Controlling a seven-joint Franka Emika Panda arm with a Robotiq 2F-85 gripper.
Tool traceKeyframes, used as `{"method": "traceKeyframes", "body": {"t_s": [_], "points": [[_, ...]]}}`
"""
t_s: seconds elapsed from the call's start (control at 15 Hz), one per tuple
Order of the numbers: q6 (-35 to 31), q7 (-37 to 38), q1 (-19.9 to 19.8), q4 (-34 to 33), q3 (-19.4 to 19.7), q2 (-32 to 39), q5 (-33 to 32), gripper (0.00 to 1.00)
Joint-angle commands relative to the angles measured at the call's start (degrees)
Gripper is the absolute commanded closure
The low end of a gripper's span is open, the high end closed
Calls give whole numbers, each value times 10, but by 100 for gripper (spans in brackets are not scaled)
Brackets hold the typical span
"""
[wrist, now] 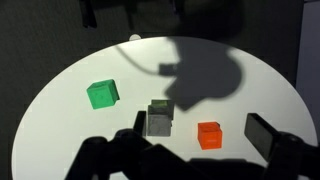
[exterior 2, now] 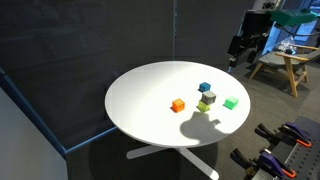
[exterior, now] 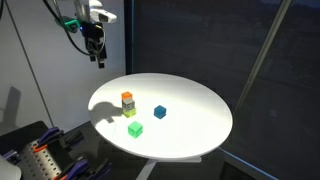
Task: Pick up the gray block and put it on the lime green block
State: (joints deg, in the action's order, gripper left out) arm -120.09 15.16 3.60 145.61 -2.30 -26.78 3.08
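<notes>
dark curtains close off the space around a round white table (exterior: 195, 130), which carries only a few small cubes. going left to right in the wrist view, a bright green block (wrist: 102, 94) sits alone. near the middle is the gray block (wrist: 158, 124), with a sliver of the lime green block (wrist: 156, 104) showing at its upper edge. an orange block (wrist: 209, 134) stands just beside them to the right. a large shadow of the arm falls across the middle of the table.

in an exterior view the gray block (exterior 2: 209, 97) appears to rest on top of the lime green block (exterior 2: 204, 106). a blue block (exterior 2: 205, 88) is near behind the pair, and the orange and bright green ones flank it.

the gripper (exterior 2: 238, 58) hangs high above and off to the side of the table, well apart from every cube. nothing is seen in it. its fingers are wide apart.

by my reading the placing step is done and the arm is clear of the stack. the next move calls for little: keep away from the pair so it is not knocked, and check that the gray cube sits square.
</notes>
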Motion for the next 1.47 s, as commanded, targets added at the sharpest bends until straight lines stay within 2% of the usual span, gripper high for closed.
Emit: {"method": "traceKeyframes", "body": {"t_s": [0.0,0.93,1.4], "points": [[40,-42,-6,-4,-2,-27,0,0],[93,-103,-3,-5,-7,-70,-9,0],[79,-94,-4,-1,-9,-59,-1,0]]}}
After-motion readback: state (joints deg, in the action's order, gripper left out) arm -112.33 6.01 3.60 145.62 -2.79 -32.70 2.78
